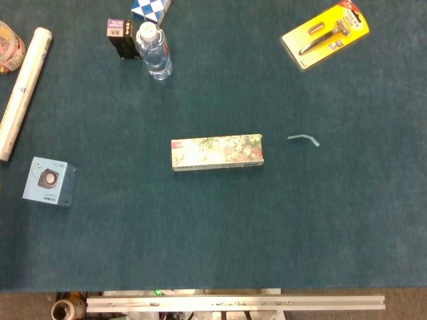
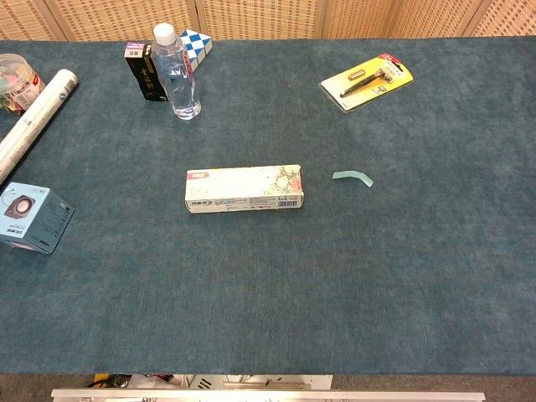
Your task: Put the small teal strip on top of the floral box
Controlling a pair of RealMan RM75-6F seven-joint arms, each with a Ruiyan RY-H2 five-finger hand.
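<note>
The floral box (image 1: 217, 152) lies flat near the middle of the dark teal table, long side running left to right; the chest view shows the same floral box (image 2: 243, 189) with a barcode on its front face. A small teal strip (image 1: 303, 139), slightly bent, lies on the cloth a short way to the right of the box, apart from it; in the chest view the teal strip (image 2: 353, 177) sits at about the same height as the box. Neither hand nor any arm shows in either view.
At the back left stand a water bottle (image 1: 154, 52), a dark small box (image 1: 121, 35) and a blue-white checkered cube (image 1: 150, 9). A white roll (image 1: 24, 89) lies at the left edge, with a light blue speaker box (image 1: 49, 182) below it. A yellow razor pack (image 1: 325, 33) lies back right.
</note>
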